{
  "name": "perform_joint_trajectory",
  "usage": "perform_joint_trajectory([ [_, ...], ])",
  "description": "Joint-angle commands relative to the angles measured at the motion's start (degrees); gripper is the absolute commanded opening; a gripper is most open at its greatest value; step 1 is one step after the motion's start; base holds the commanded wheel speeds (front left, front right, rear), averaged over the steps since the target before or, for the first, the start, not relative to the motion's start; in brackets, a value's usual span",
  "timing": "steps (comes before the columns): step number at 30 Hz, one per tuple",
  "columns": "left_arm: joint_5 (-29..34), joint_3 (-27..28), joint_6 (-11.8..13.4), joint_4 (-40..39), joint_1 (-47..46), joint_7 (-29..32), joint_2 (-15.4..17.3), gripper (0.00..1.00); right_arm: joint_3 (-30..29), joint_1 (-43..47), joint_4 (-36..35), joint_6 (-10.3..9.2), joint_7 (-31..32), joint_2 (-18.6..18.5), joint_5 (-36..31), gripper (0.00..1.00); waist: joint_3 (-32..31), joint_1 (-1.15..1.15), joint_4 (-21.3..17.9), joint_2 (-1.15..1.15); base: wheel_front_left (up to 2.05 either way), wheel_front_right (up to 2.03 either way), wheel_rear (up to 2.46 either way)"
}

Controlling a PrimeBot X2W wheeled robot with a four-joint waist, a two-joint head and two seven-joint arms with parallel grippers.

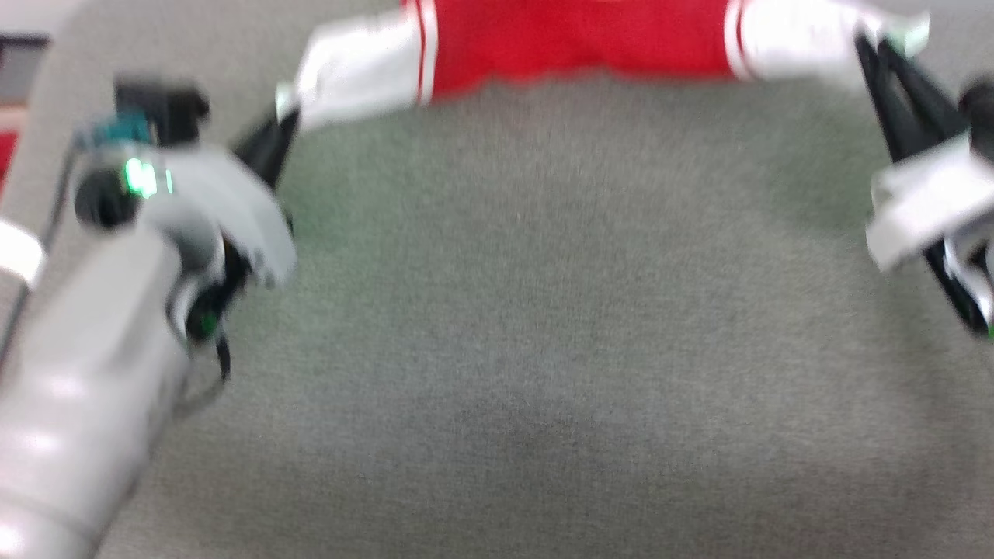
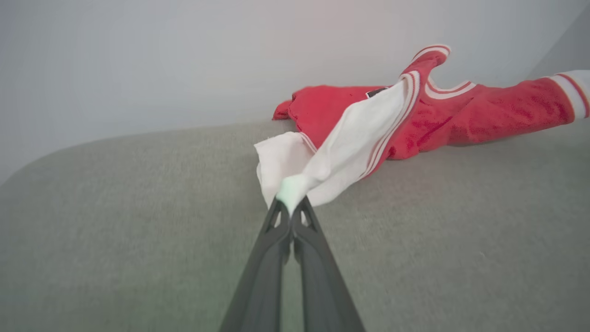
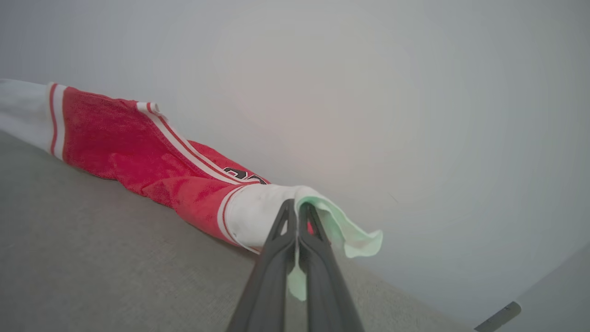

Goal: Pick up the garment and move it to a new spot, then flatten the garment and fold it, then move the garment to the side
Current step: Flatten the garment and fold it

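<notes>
Red shirt (image 1: 575,39) lies sideways across the grey surface (image 1: 497,310), sleeve to sleeve, between the left gripper (image 2: 291,206) and right gripper (image 3: 296,208), each pinching a white sleeve.

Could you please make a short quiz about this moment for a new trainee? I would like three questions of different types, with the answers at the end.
1. True or false: the fingers of the left gripper and of the right gripper are each shut on a white sleeve of the garment.
2. How does the garment lie?
A. Stretched out between the two grippers, its red body on the grey surface
B. Folded into a neat square
C. Hanging free from one gripper
3. Fill in: the red trim at the garment's neck has ___ stripes.

Key: 1 true; 2 A; 3 white.
</notes>
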Motion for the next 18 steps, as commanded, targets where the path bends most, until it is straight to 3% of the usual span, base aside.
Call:
perform_joint_trajectory([
  [1, -0.36, -0.06, 0.4, -0.63, 2.05, 0.08, 0.43, 0.0, -0.1, 1.84, -0.87, -0.06, -0.12, -0.5, 0.33, 0.0, -10.08, 0.0, -0.51, 0.0, 0.0, 0.0, 0.0],
  [7, -3.62, -0.69, 6.16, -13.39, 18.94, 1.72, 5.96, 0.0, -3.9, 20.67, -10.9, -0.06, 0.04, -5.56, 2.01, 0.0, -14.97, 0.0, 0.03, 0.0, 0.0, 0.0, 0.0],
  [13, -8.11, -0.06, 15.25, -29.08, 34.87, 3.33, 12.22, 0.0, -9.92, 38.97, -21.51, -0.06, 0.46, -8.28, -0.64, 0.0, -16.15, 0.0, 0.5, 0.0, 0.0, 0.0, 0.0],
  [18, -11.21, 0.72, 22.86, -39.59, 45.2, 3.54, 16.02, 0.0, -16.53, 52.04, -29.15, -0.06, 0.27, -7.74, -3.0, 0.0, -15.45, 0.0, 0.91, 0.0, 0.0, 0.0, 0.0],
])
